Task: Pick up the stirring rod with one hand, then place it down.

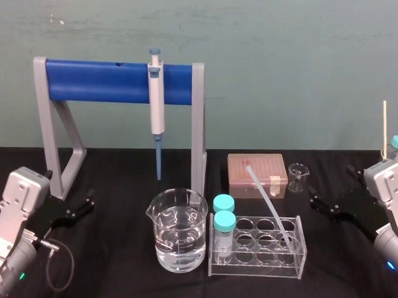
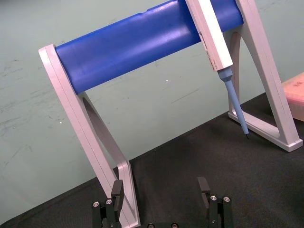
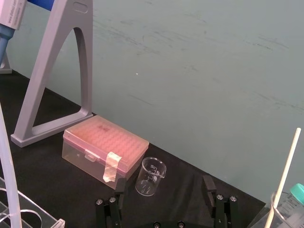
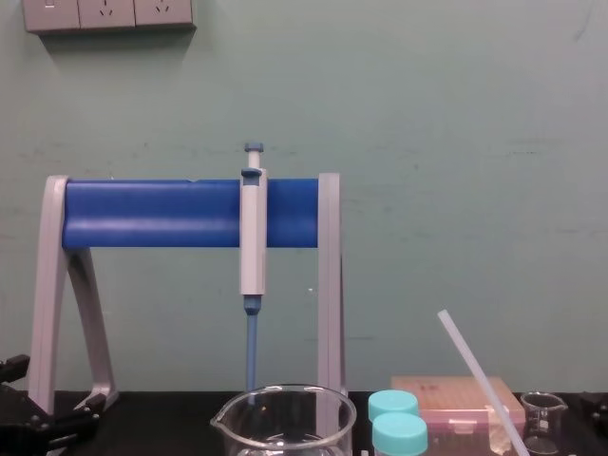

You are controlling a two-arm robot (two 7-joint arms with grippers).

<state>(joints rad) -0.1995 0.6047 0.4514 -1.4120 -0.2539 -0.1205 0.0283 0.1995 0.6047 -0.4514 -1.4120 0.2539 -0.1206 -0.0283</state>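
Black table surface (image 1: 125, 282) lies nearest, with bare room left open at the front left, beside a large glass beaker (image 1: 178, 231) that is partly filled with clear liquid. Just to the right of it a clear plastic rack (image 1: 281, 251) is set. Two teal-capped vials (image 1: 224, 221) are held in its left-hand holes. The stirring rod (image 1: 266, 202) is lodged in a right-hand hole and leans back and to the left, so that its upper end is seen against the pink box (image 1: 257, 173).

The left gripper (image 1: 90, 202) is held low at the left, near the stand's foot, its fingers spread apart. The right gripper (image 1: 314, 198) is held low at the right, its fingers likewise spread, apart from the rod; open table is left between it and the rack.

A strip of tape (image 3: 110, 166) is stuck on the front of the pink box. Just beside the box an empty small beaker (image 1: 297, 178) is stood; its printed marks are too small to be read. At the right edge a thin cream stick (image 1: 384, 126) is stood upright in a glass vessel (image 3: 285, 213).

Farthest back, a pipette (image 1: 157, 105) is hung from the blue bar of a grey stand (image 1: 98, 80), before a green wall (image 1: 281, 54).
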